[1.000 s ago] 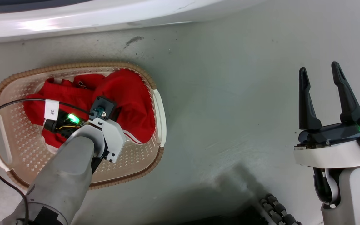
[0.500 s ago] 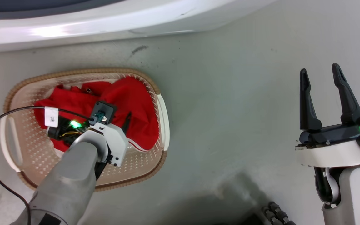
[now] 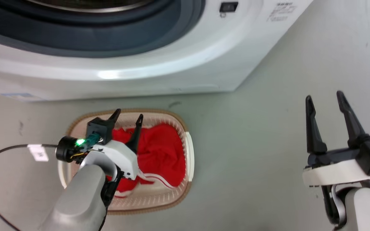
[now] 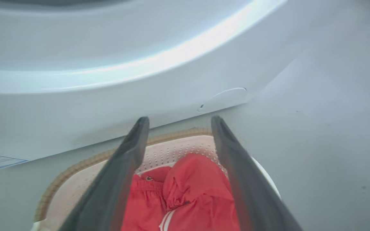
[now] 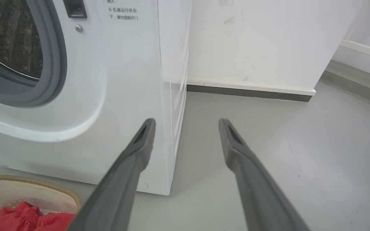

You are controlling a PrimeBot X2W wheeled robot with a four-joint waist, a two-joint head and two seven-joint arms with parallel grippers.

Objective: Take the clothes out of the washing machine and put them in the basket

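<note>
The red clothes (image 3: 161, 155) lie bunched in the cream basket (image 3: 189, 150) on the floor, one showing a white striped hem; they also show in the left wrist view (image 4: 185, 195) and as a red corner (image 5: 27, 218) in the right wrist view. Above the basket's far end my left gripper (image 3: 128, 116) hangs open and empty, raised clear of the fabric. My right gripper (image 3: 324, 96) stands open and empty far to the right over bare floor. The washing machine (image 3: 159, 61) stands behind the basket with its porthole (image 5: 18, 54) open and the steel drum visible inside.
Grey floor (image 3: 252, 154) spreads between the basket and my right arm. A black cable with a white tag (image 3: 37, 152) loops left of my left arm. A white wall with a dark baseboard (image 5: 249, 91) runs right of the washer.
The head camera has tilted up, bringing the washer's porthole into view. My left gripper has lifted out of the basket, away from the red clothes, which stay inside. The right gripper has also risen, still open.
</note>
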